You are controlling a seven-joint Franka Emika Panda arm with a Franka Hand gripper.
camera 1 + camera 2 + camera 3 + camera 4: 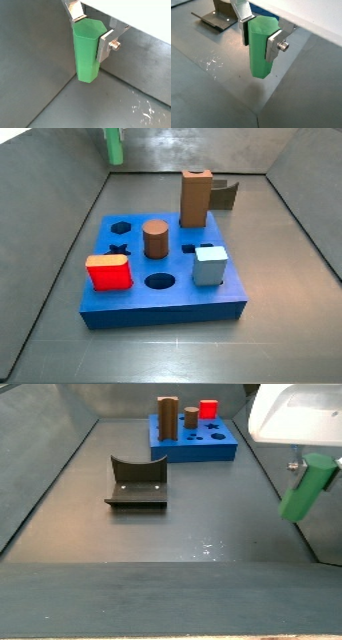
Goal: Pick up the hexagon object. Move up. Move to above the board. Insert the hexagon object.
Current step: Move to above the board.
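Observation:
My gripper (91, 31) is shut on the hexagon object (87, 50), a slender light-green peg that hangs upright between the silver fingers (105, 45). It shows the same way in both wrist views, gripper (258, 36) and peg (261, 50), with the peg's lower end clear of the grey floor. In a side view the peg (306, 487) hangs under the white gripper body (301, 414), off to the side of the board (201, 452). In a side view the peg (114, 145) is at the far left corner, well beyond the blue board (147, 311), whose hexagon hole (122, 227) is empty.
On the board stand a tall brown block (197, 198), a brown cylinder (155, 238), a red block (108, 272) and a pale blue block (209, 265). The fixture (138, 484) stands on the floor, also in a wrist view (214, 20). Grey walls enclose the floor.

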